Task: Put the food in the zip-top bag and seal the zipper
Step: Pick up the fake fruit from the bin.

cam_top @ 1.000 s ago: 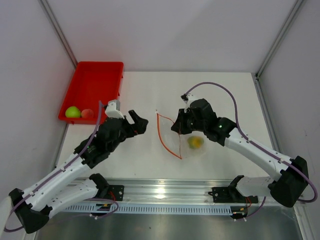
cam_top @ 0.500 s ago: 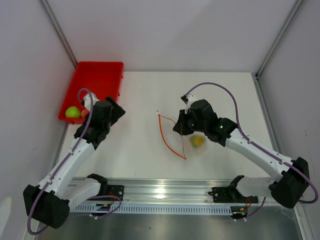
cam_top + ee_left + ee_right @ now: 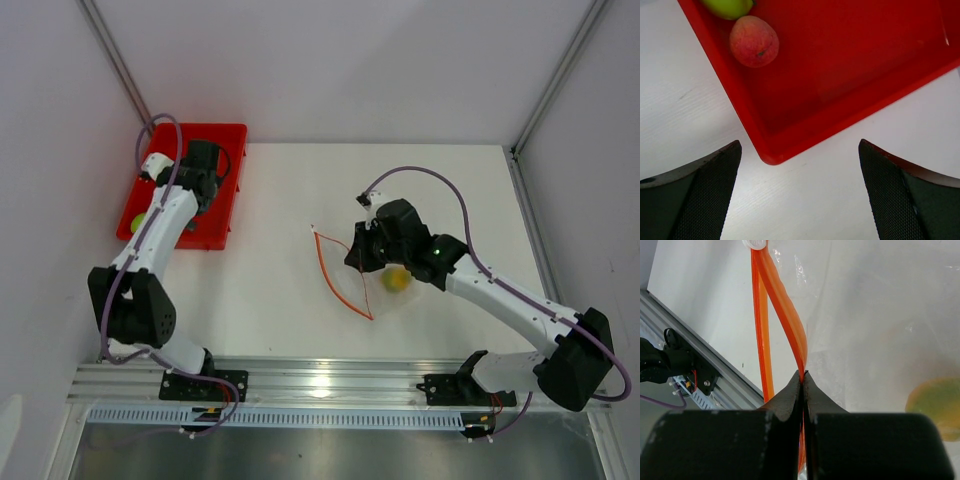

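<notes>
Two pieces of the food, a green fruit [image 3: 727, 6] and a pinkish-orange fruit [image 3: 754, 41], lie in a corner of the red tray [image 3: 840, 75]. My left gripper [image 3: 800, 150] hangs open and empty above the red tray; from above it is over the tray's middle, and the arm hides most of the green fruit [image 3: 134, 222]. My right gripper [image 3: 803, 374] is shut on one orange strip of the zipper [image 3: 785, 305], lifting it off the other strip. The yellow-orange fruit [image 3: 396, 279] sits inside the clear zip-top bag [image 3: 865, 315].
A white slider [image 3: 755, 244] sits at the zipper's far end. The aluminium rail [image 3: 320, 380] runs along the near table edge. White walls and metal frame posts [image 3: 120, 70] close in the back and sides.
My left arm has swung from the table's middle back to the red tray, still open. The right gripper keeps its hold on the zipper; bag and yellow fruit shifted slightly.
</notes>
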Controlling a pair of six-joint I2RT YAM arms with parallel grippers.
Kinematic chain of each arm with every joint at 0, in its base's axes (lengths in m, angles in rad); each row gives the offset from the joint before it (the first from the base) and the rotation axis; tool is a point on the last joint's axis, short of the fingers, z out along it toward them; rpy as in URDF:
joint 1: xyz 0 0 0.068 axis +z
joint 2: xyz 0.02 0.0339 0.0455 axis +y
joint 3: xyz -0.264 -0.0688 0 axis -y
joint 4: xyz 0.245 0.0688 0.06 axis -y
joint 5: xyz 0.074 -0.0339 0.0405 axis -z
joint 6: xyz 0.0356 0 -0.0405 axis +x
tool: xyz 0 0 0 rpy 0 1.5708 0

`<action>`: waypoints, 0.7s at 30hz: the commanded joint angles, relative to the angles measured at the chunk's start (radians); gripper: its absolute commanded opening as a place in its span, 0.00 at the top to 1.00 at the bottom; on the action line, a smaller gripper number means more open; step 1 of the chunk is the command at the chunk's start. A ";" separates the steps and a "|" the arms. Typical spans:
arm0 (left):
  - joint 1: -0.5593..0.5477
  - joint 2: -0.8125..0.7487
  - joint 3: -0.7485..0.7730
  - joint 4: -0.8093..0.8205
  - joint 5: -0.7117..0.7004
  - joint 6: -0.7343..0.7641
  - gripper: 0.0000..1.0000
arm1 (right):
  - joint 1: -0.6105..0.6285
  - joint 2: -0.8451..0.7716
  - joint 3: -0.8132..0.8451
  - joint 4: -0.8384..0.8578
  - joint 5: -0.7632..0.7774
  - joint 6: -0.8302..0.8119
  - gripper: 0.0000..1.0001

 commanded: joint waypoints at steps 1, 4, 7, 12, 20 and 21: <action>0.048 0.082 0.122 -0.146 -0.071 -0.120 0.01 | -0.004 0.011 0.013 0.005 0.006 -0.028 1.00; 0.103 0.181 0.204 -0.206 -0.026 -0.151 0.01 | -0.004 0.011 0.009 0.010 -0.002 -0.031 1.00; 0.153 0.262 0.247 -0.214 -0.009 -0.168 0.01 | -0.004 0.012 -0.001 0.016 -0.006 -0.033 1.00; 0.218 0.350 0.267 -0.162 0.046 -0.160 0.00 | -0.004 0.018 -0.014 0.030 -0.023 -0.037 1.00; 0.282 0.417 0.284 -0.041 0.093 -0.102 0.03 | -0.004 0.025 -0.053 0.063 -0.037 -0.042 1.00; 0.287 0.422 0.285 -0.036 0.107 -0.091 0.03 | -0.004 0.025 -0.056 0.065 -0.037 -0.040 1.00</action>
